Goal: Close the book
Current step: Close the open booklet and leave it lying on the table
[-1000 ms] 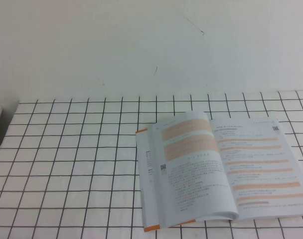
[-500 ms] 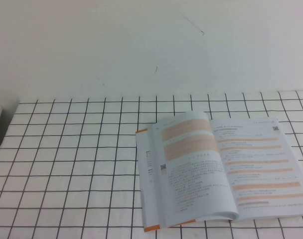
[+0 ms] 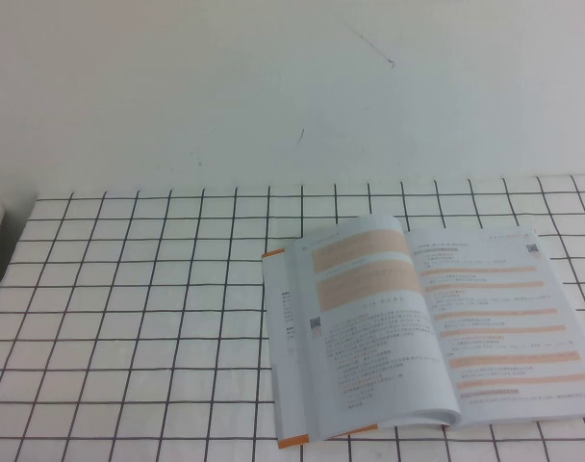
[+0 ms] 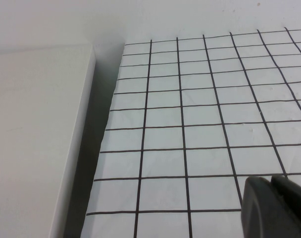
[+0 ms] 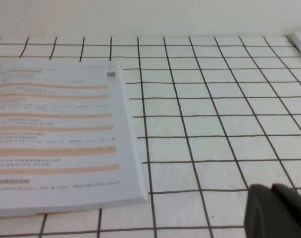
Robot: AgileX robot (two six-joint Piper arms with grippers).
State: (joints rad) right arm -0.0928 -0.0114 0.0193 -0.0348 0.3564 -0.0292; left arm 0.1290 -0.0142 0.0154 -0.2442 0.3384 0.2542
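The book (image 3: 418, 327) lies open and flat on the checked tablecloth (image 3: 129, 318), at about four o'clock from the table's middle in the high view; its spine runs roughly from twelve to six o'clock, its left-hand pages bulge upward, its right-hand pages lie flatter, and an orange cover edge shows under the left block. Printed text with pale orange bands covers both pages. Neither arm shows in the high view. The right gripper (image 5: 272, 193) hangs above bare cloth at about three o'clock from the book, near its outer page edge (image 5: 133, 144) but clear of it; its two dark fingertips meet with no gap between them and hold nothing. The left gripper (image 4: 272, 186) hangs above the cloth near the table's left border, well apart from the book; its fingertips likewise rest together, empty. A white slab (image 4: 36, 139) stands just beside that border, at nine o'clock from the table.
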